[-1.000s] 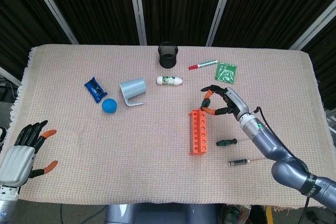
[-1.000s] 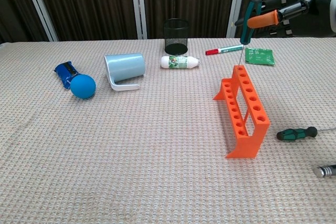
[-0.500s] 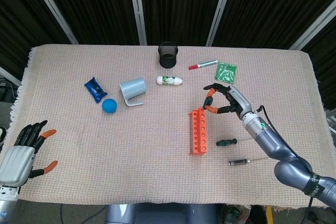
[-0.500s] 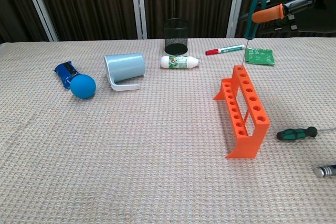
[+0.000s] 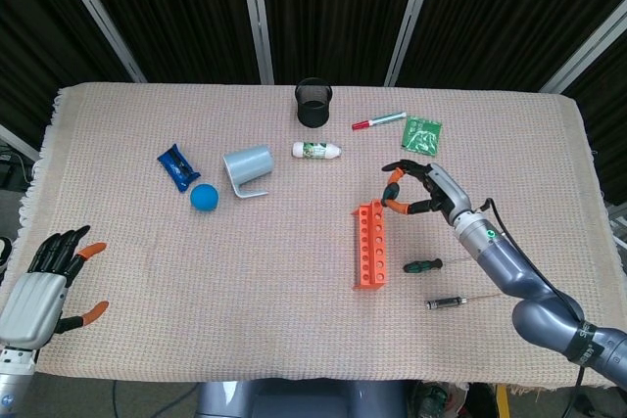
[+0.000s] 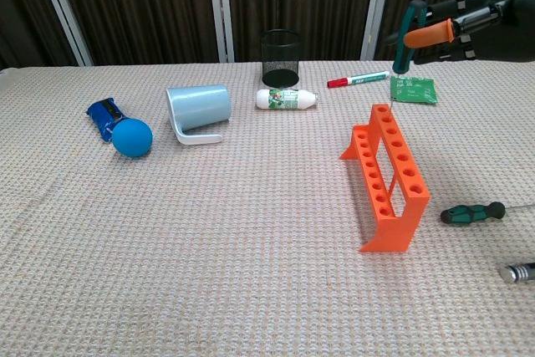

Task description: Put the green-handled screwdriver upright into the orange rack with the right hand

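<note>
The right hand (image 6: 456,29) pinches the green-handled screwdriver (image 6: 405,35) upright between thumb and finger, held in the air just beyond the far end of the orange rack (image 6: 386,174). The left hand (image 5: 44,284) hangs open off the near table corner, fingers spread.

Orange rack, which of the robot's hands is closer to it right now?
Right. The right hand hovers just beyond the far end of the orange rack, gripping a green-handled screwdriver. The left hand sits at the table's near left corner, far from the rack.
</note>
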`<state>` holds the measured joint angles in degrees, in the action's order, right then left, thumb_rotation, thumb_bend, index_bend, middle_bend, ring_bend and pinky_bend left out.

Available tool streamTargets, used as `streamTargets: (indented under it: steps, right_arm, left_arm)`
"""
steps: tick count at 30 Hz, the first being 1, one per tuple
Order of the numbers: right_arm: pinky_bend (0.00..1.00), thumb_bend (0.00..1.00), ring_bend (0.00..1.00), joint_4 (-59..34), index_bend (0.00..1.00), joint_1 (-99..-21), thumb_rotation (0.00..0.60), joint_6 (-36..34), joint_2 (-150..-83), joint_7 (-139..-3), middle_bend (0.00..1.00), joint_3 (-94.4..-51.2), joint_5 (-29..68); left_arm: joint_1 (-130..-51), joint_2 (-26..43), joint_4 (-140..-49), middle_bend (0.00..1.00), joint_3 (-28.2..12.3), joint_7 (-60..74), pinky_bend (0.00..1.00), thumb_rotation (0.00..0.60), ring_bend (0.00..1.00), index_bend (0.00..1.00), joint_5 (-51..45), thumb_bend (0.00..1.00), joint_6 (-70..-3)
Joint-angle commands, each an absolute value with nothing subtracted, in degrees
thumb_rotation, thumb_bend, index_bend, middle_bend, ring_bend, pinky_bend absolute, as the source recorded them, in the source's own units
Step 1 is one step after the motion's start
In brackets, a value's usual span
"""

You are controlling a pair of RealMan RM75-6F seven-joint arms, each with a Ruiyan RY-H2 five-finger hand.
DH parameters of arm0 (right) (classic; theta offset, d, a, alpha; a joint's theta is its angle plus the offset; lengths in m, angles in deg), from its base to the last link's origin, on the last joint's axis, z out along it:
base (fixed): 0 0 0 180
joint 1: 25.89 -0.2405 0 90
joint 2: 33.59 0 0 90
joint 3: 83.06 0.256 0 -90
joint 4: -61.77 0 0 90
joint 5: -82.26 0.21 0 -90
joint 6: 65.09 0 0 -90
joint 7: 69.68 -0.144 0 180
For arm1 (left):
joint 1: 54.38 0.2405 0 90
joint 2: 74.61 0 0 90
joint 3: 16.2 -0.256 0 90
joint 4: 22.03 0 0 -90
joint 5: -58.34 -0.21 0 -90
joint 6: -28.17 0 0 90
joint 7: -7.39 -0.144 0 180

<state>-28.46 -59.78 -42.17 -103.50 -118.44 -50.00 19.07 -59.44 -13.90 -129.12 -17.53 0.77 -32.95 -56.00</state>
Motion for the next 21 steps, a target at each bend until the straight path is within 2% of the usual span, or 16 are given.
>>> streamTargets:
  steps: [1, 21]
  right_arm:
    - [0.0, 0.25, 0.0, -28.2, 0.58, -60.1, 0.6, -42.1, -103.6, -118.7, 0.24, -50.3, 18.8]
    - [0.0, 0.25, 0.0, -23.8, 0.58, -60.8, 0.6, -37.5, -108.5, -117.8, 0.24, -55.2, 15.3]
  left_arm:
    - [-59.5, -13.9, -129.1, 0.01, -17.5, 0.7, 0.0, 0.6, 0.0, 0.19, -32.9, 0.18, -55.9]
    - [-59.6, -13.9, -129.2, 0.01, -17.9, 0.8, 0.0, 0.6, 0.0, 0.19, -33.2, 0.18, -55.3]
